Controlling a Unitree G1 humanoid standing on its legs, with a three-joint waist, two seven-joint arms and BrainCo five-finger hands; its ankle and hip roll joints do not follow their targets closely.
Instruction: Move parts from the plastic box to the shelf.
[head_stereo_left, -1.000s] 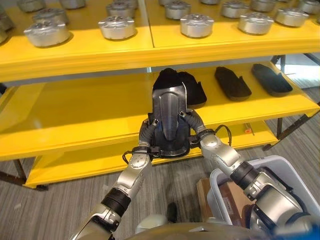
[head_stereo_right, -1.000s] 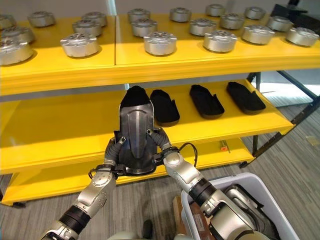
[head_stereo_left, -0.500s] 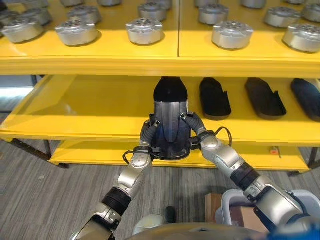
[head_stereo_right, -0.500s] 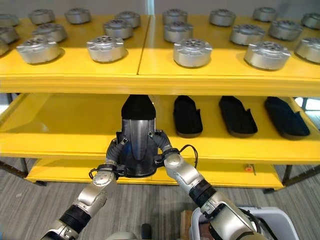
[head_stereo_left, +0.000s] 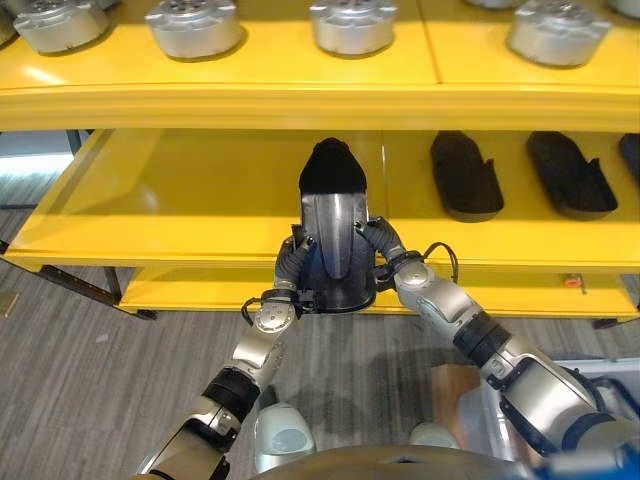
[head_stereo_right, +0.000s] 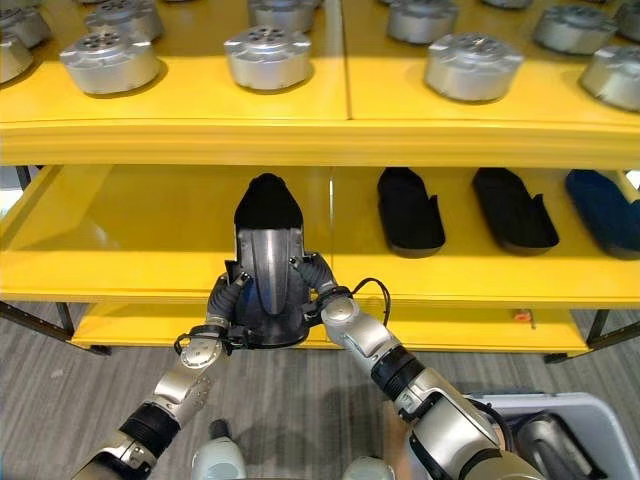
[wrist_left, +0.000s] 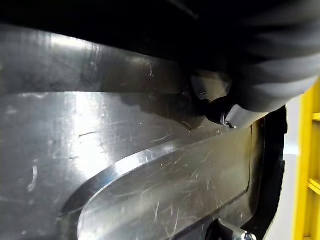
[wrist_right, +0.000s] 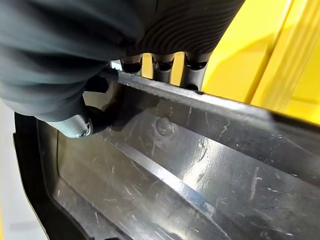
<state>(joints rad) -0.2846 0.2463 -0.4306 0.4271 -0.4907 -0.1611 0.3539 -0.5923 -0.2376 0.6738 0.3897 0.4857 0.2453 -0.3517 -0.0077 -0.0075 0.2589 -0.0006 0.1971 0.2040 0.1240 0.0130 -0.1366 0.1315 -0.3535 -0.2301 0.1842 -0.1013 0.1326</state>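
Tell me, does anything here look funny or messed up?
Nothing stands out. The long black plastic part, scratched on its shiny inside, is gripped by the left hand and right hand at the yellow middle shelf, beside matching black parts lying in a row.

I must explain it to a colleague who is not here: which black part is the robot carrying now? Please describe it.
Look at the yellow shelf, middle level. Other black parts lie flat there, to the right. The carried black part is at the front edge, clasped between the left hand and right hand; it alone shows a glossy grey inner face.
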